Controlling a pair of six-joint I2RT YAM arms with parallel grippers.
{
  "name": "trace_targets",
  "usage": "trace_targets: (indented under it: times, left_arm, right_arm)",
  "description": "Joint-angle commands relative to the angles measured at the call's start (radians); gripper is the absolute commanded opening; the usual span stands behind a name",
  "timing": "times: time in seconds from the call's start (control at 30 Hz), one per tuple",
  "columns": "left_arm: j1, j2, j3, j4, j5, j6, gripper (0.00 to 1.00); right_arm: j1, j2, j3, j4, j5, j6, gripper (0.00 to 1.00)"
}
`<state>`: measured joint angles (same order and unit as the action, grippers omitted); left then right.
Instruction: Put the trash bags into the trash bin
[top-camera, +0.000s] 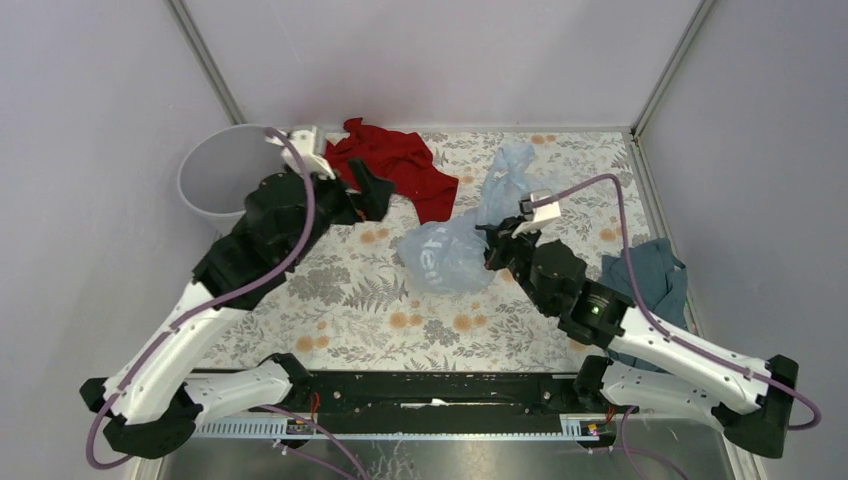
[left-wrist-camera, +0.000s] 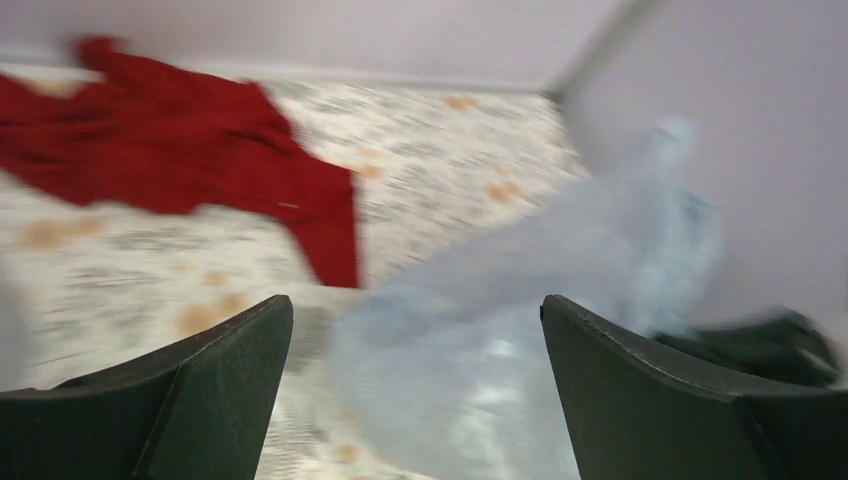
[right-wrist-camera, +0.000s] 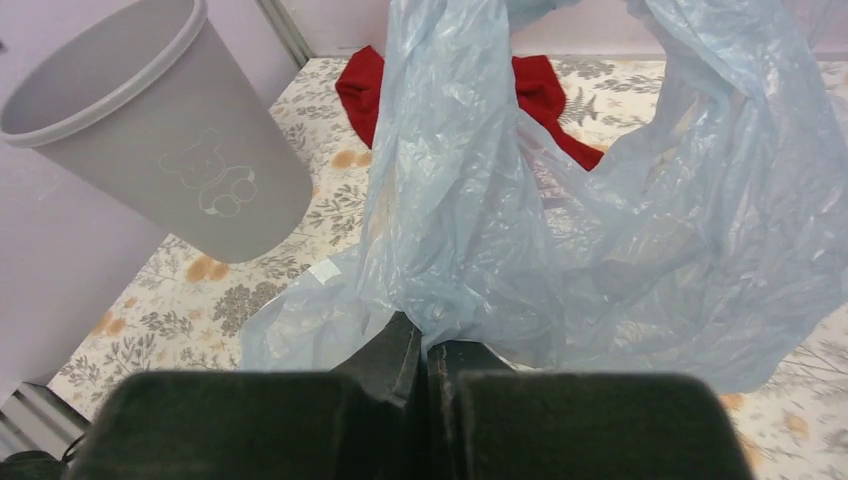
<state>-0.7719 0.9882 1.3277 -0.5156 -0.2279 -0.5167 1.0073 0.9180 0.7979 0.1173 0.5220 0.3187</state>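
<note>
The right gripper (right-wrist-camera: 425, 352) was found pressed together on a fold of the trash bag (right-wrist-camera: 480, 220), pale blue film bunched near the table's centre. The left gripper (left-wrist-camera: 415, 335) was found spread wide, apart from the bag, which was seen at its 4 o'clock from above. The trash bin (top-camera: 212, 180) was noted upright at the table's 10 o'clock, the red cloth (top-camera: 400, 160) at 12 o'clock and the teal cloth (top-camera: 650, 275) at 3 o'clock.

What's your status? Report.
Right gripper shut on thin pale blue plastic film bag. Left gripper open, empty. Light grey round plastic bin far left; left arm between.
</note>
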Motion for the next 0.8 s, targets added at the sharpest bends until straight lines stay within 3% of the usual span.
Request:
trace_targets:
  times: [0.0,0.1,0.27,0.53,0.67,0.77]
  left_arm:
    - [0.037,0.069,0.135,-0.316,-0.539,0.187,0.99]
    - [0.149,0.170,0.167,-0.319,-0.654,0.257,0.99]
    - [0.364,0.332,0.259,-0.310,-0.581,0.290,0.99]
    - [0.470,0.507,0.296,-0.222,-0.488,0.345,0.99]
    - [0.488,0.547,0.322,-0.238,-0.472,0.338,0.88]
    - [0.488,0.534,0.297,-0.242,-0.427,0.323,0.73]
  right_arm:
    - [-0.004,-0.139,-0.024,-0.066,0.081,-0.039,0.00]
    - [-0.004,-0.213,-0.032,-0.105,0.075,-0.040,0.00]
    - [-0.004,-0.292,-0.020,-0.213,0.071,-0.021,0.00]
    - [-0.004,-0.382,-0.039,-0.265,0.046,0.019,0.00]
    - [-0.004,-0.383,-0.017,-0.296,0.043,0.015,0.00]
    - [-0.004,-0.395,-0.004,-0.299,0.041,0.008,0.00]
